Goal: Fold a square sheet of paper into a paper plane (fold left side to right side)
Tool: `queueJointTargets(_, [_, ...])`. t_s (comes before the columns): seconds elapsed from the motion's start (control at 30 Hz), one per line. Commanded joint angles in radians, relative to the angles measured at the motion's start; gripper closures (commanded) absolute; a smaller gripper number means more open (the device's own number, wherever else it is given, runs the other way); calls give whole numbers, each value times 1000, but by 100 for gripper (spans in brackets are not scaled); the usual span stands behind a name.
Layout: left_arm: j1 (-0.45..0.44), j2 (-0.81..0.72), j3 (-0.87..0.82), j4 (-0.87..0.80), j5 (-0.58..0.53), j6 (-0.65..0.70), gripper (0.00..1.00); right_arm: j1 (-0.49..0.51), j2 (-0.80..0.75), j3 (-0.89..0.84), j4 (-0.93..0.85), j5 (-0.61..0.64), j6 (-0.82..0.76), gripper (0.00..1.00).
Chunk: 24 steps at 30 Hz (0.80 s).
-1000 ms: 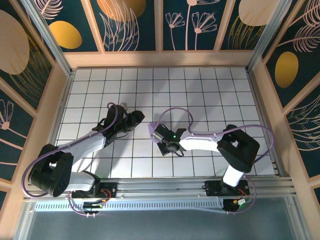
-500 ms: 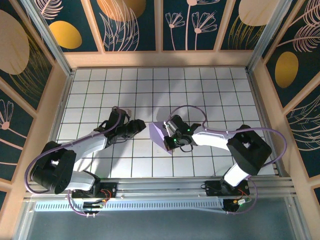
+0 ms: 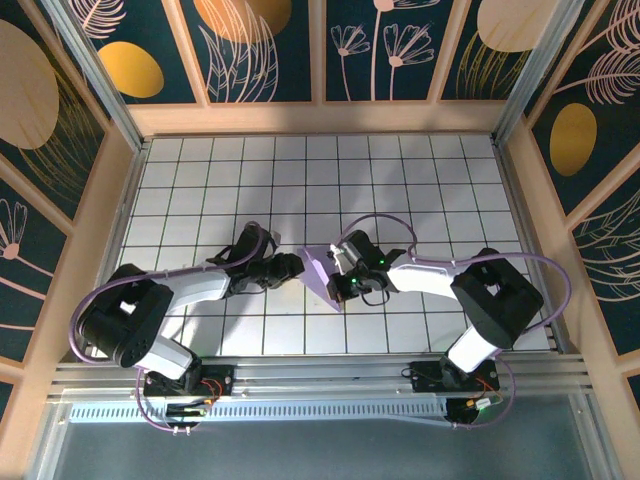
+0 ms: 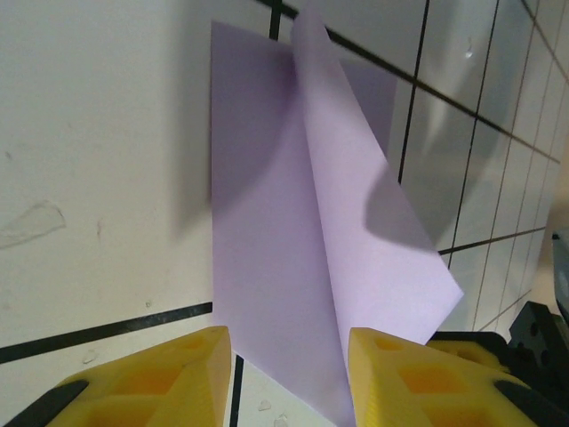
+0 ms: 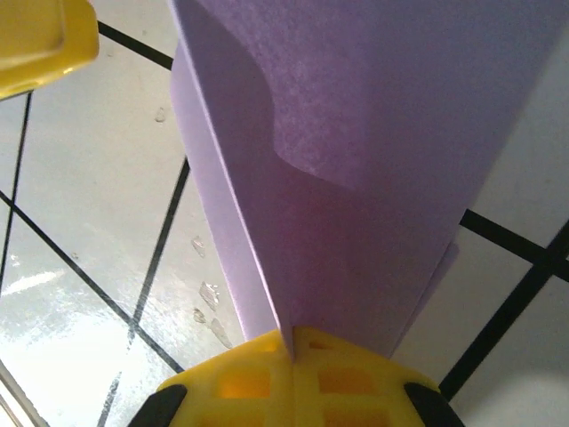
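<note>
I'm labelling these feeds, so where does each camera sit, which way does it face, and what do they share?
Top external: above and behind the bases, looking down on the gridded table; both arms, left gripper and right gripper at the lavender paper.
Left wrist: low, facing the paper's raised flap; yellow fingers apart.
Right wrist: close on the paper; yellow fingers pinching it.
Shared: all show the paper.

The left gripper is brought rightward from its earlier position to just beside the square sheet of paper, which is now exposed, one flap raised in the right gripper, itself shifted slightly.
</note>
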Motion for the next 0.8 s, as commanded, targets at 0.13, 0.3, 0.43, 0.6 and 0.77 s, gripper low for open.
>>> queueJointTargets(0.13, [-32,71,56,50,21,-33,61,-23,16,-35,44,-50,3,100])
queueJointTargets(0.3, [-47,121,89,66,31,-42,61,-31,19,-46,55,-62,3,100])
queueJointTargets(0.43, [-50,146,105,73,32,-45,62,-34,17,-52,63,-68,5,100])
queueJointTargets(0.6, [-52,172,128,73,38,-44,62,-37,18,-50,65,-71,3,100])
queueJointTargets(0.77, [-54,193,152,68,43,-36,62,-40,20,-51,66,-78,3,100])
